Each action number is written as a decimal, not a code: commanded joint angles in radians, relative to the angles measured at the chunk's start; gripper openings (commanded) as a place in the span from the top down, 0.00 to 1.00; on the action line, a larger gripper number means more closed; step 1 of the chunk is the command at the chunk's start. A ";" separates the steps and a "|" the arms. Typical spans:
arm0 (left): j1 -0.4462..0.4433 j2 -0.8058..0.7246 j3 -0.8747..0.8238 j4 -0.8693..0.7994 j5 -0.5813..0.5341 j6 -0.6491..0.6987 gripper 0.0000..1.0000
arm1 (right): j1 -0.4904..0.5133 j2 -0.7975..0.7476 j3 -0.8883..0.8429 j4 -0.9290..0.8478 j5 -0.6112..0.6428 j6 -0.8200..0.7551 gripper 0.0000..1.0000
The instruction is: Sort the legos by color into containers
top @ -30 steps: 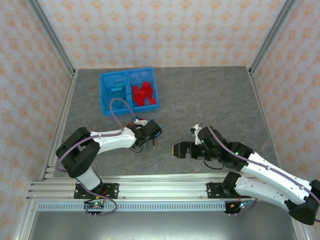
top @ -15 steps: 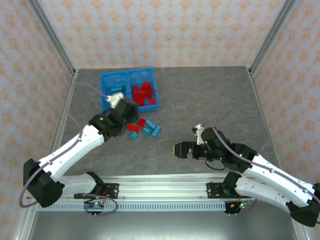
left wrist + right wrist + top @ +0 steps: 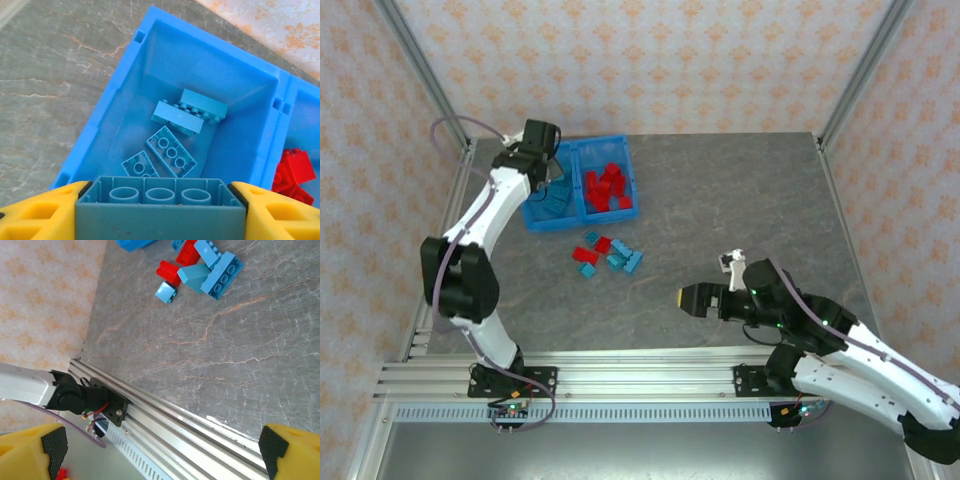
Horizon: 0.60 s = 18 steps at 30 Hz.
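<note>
**Left jaws:** closed on a light blue brick (image 3: 160, 207), gripped end to end with its underside tubes showing. The brick is held above the left compartment (image 3: 235, 140) of the blue bin (image 3: 560, 222).

**Bin:** at the far left corner of the counter (image 3: 750, 200).

**Contents:** several light blue bricks (image 3: 172, 152) lie in the left compartment, and red bricks (image 3: 606, 188) lie in the right compartment (image 3: 615, 152).

**Right jaws:** wide apart with nothing between them, above the counter close to its near edge.

**Unsorted:** a loose cluster of red and blue bricks (image 3: 608, 254) lies on the counter near the bin, on its near side.
</note>
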 commanded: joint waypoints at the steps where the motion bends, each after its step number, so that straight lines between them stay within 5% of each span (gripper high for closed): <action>1: 0.026 0.086 0.112 -0.105 0.104 0.004 0.38 | 0.007 -0.059 0.020 -0.045 0.036 0.037 0.01; 10: 0.031 0.086 0.179 -0.144 0.167 0.019 0.17 | 0.006 -0.029 0.034 -0.042 0.039 0.035 0.01; 18: -0.043 -0.268 -0.043 -0.062 0.211 0.001 0.14 | 0.005 0.047 0.019 0.043 0.027 0.023 0.01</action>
